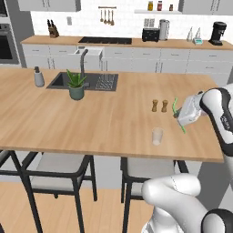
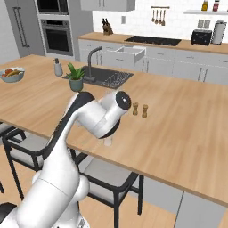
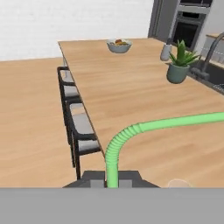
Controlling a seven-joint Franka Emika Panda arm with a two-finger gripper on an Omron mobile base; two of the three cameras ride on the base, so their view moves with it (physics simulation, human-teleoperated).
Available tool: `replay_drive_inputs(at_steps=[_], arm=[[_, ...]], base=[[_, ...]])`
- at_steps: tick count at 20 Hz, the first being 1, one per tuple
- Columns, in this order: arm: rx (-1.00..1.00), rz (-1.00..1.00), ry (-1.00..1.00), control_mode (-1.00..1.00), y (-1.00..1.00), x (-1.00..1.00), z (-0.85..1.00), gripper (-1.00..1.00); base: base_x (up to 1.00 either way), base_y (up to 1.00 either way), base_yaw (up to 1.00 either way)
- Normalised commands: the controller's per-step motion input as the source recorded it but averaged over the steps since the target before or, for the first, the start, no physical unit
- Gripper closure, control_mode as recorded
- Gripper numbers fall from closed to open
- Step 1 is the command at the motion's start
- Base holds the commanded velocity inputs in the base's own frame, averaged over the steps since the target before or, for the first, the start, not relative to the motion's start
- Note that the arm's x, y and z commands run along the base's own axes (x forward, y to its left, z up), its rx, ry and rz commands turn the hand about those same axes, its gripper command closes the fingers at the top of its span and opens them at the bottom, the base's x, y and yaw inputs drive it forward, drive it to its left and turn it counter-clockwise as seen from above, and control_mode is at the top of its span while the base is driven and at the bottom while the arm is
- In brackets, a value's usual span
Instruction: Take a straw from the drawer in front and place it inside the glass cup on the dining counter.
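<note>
Ribbed green straw (image 3: pixel 131 133) rises from the clenched gripper (image 3: pixel 112 181), off to the side of the clear glass cup (image 1: pixel 157 136) on the smooth light-wood dining counter (image 1: pixel 109 118); black-framed stools (image 1: pixel 54 175) beneath.

Two base views from behind over the dining counter (image 1: pixel 91 123), hand view low along its edge.

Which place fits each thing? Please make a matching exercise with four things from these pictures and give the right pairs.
Things:
1. straw
2. cup
3. plant
4. shakers

Places:
A. beside the sink
B. near the counter's front edge
C. in the shut pincer
D. standing behind the cup

Pairs: 1-C, 2-B, 3-A, 4-D
</note>
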Motion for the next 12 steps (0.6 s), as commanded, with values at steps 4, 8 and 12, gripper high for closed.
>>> replay_drive_inputs(at_steps=[4, 8, 12], arm=[[0.16, 0.21, -0.12, -1.0, 0.1, 0.58, -0.38, 1.0], [0.16, 0.3, -0.09, -1.0, -0.09, 0.24, -0.18, 1.0], [0.21, 0.3, 0.07, -1.0, -0.03, 0.1, 0.0, 1.0]], base=[[0.0, 0.0, 0.0], [0.0, 0.0, 0.0], [0.0, 0.0, 0.0]])
